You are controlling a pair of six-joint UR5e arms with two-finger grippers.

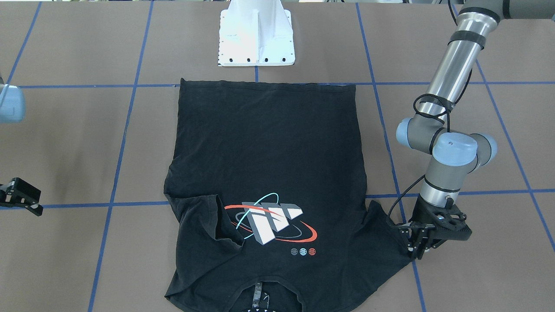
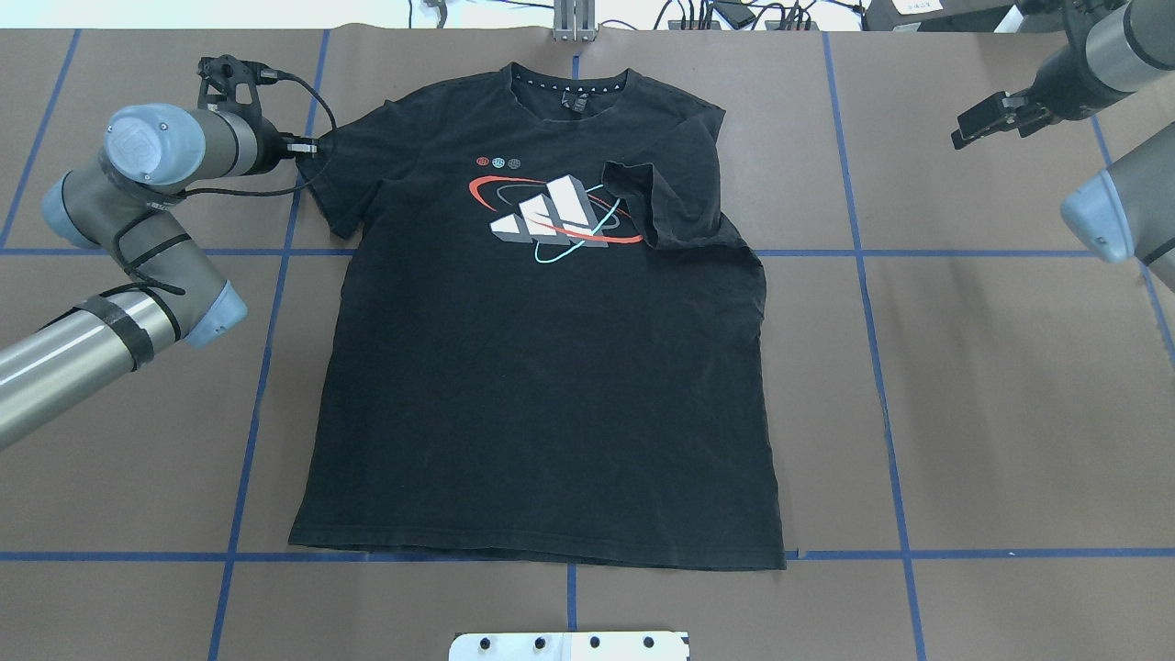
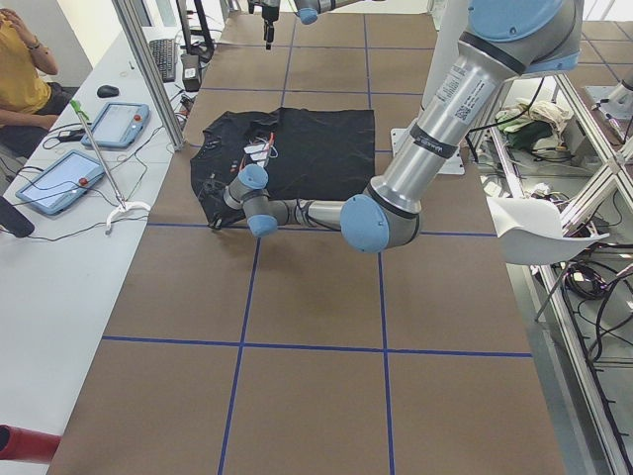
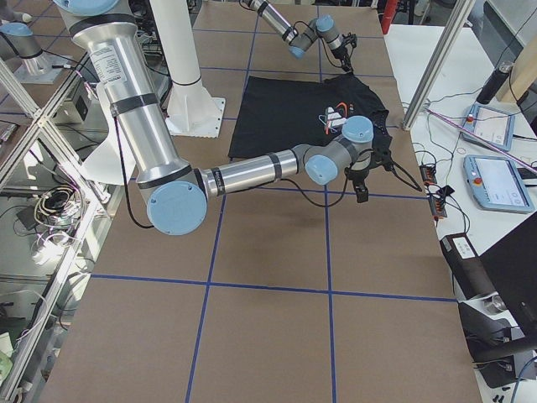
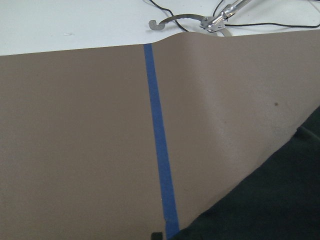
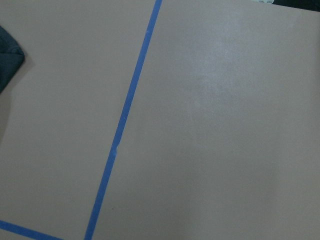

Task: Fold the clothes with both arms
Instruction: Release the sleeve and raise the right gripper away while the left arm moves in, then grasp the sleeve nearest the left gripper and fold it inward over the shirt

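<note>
The black T-shirt (image 2: pixel 542 386) lies spread face up in the middle of the bench (image 2: pixel 1010 413), hem (image 2: pixel 542 555) near the robot and collar (image 2: pixel 569 83) at the far side. That leaves both sleeves within reach from the two flanks. The right sleeve (image 2: pixel 675 207) is already turned inward, its end lying over the edge of the chest graphic (image 2: pixel 551 216), so that side reads as done. The left sleeve (image 2: pixel 335 184) is spread flat, pointing outward.

The left end effector (image 1: pixel 417 248) sits low at the outer tip of that left sleeve, touching or just beside its hem. This is probably the place to take hold for the matching inward fold. Its wrist camera shows only dark cloth in one corner, so I cannot tell whether the jaws are clenched on the fabric or merely resting at it.

The right end effector (image 2: pixel 987 115) hangs over bare bench at the far right, well apart from the shirt. It carries nothing (its wrist view shows only blue tape lines and a scrap of cloth), and how far its jaws are open likewise can't be judged
</note>
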